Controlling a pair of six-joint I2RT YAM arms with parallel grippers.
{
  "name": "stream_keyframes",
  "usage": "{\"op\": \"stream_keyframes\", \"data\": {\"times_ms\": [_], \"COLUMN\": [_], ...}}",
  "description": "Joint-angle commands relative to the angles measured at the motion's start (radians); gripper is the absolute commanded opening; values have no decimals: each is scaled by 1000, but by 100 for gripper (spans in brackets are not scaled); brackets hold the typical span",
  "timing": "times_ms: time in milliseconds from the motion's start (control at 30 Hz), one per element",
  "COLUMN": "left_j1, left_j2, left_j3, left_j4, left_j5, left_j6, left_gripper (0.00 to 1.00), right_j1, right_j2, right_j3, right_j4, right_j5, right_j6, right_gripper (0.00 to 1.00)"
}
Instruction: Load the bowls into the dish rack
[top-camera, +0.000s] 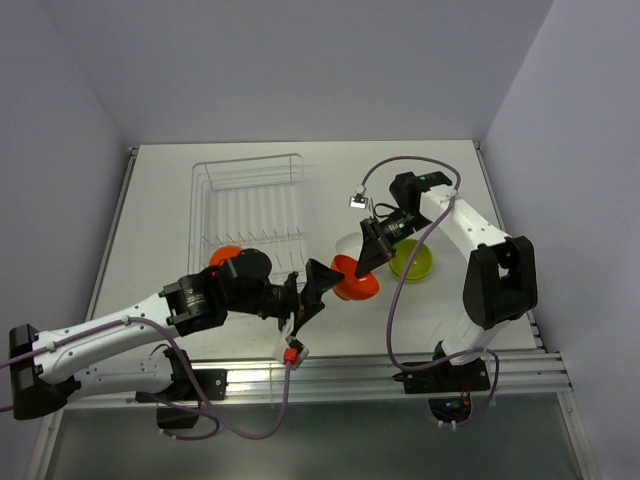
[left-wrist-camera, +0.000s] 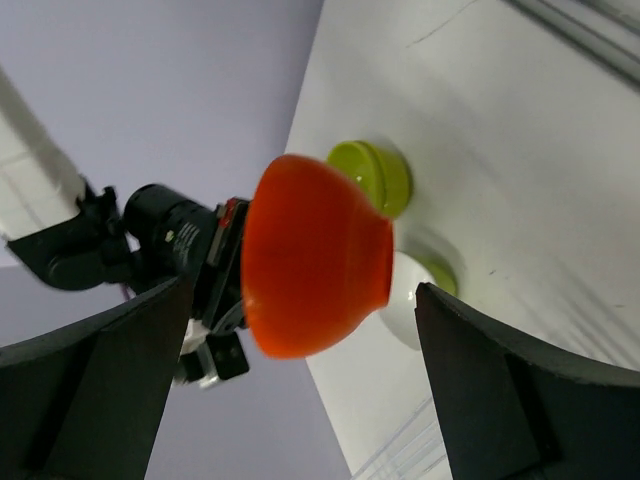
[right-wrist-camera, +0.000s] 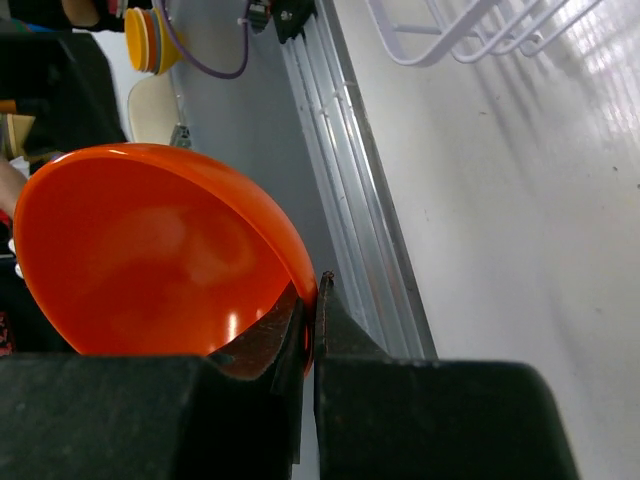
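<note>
right end effector (top-camera: 368, 263) is pinching the orange bowl (top-camera: 356, 283) by its rim, midair near the dish rack (top-camera: 246, 158); left end effector (top-camera: 318, 289) is gaping open facing it; guessing handover, left needing a grip first

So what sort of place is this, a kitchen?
Probably a robot test bench, not a kitchen: white table boxed by plain walls, left arm and right arm on a rail, wire dish rack.
</note>
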Motion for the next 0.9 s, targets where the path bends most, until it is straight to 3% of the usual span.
{"op": "stream_keyframes", "data": {"times_ms": [0,467,700,867], "left_j1": [-68,-140,-140,-141], "left_j2": [17,73,68,89], "left_j3": [-11,-18,-33,-21], "left_j4": [12,24,32,36], "left_j5": [-143,-267,-281,-293], "left_j6": [-45,-85,-102,-111], "left_gripper": [99,99,82,80], "right_j1": [17,97,111,135], "right_j2": [-49,-12,-8,-8], "right_j3": [1,15,19,27], "right_j4": [-115,-115,-115,-113], "right_j5": [-72,-55,-51,-44], "right_j6": [-18,-16,-15,-15], "right_gripper": [0,0,0,0]}}
